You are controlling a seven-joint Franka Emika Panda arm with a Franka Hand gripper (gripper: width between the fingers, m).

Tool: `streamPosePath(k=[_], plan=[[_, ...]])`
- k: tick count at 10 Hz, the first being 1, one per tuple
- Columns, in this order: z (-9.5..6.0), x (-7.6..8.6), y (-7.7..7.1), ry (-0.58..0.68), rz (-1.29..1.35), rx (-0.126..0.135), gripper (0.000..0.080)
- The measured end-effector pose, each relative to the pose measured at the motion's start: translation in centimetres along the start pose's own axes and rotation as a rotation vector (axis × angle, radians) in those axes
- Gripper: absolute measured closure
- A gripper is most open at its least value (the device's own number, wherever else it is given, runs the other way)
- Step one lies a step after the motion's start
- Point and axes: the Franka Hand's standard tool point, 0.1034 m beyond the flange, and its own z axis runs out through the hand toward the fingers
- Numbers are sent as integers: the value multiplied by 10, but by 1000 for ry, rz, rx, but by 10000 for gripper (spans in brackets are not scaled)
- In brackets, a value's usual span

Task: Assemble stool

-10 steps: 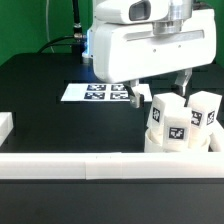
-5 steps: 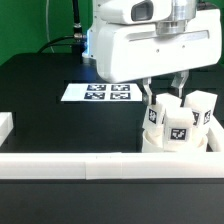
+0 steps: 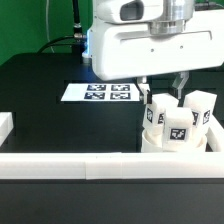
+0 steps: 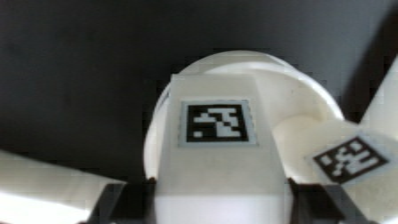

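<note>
Hand [image 3: 163, 88]: pinching the rear leg [image 3: 161, 107] standing in the seat [image 3: 150, 139]. Risk: a crooked turn could cross-thread it or knock neighbouring legs.

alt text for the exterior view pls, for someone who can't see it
A white robot gripper is closed on one of three upright tagged stool legs standing on the round seat. Behind lies the marker board on a black table, with a white rail in front.
</note>
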Motion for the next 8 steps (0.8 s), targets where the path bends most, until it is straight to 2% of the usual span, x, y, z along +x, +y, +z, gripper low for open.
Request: streamPosePath(k=[1, 4, 6, 8], plan=[[0, -1, -2, 10, 92, -3, 465], [3, -1, -3, 25, 479, 14, 465], [3, -2, -2, 32, 722, 40, 465], [3, -2, -6, 30, 804, 42, 464]])
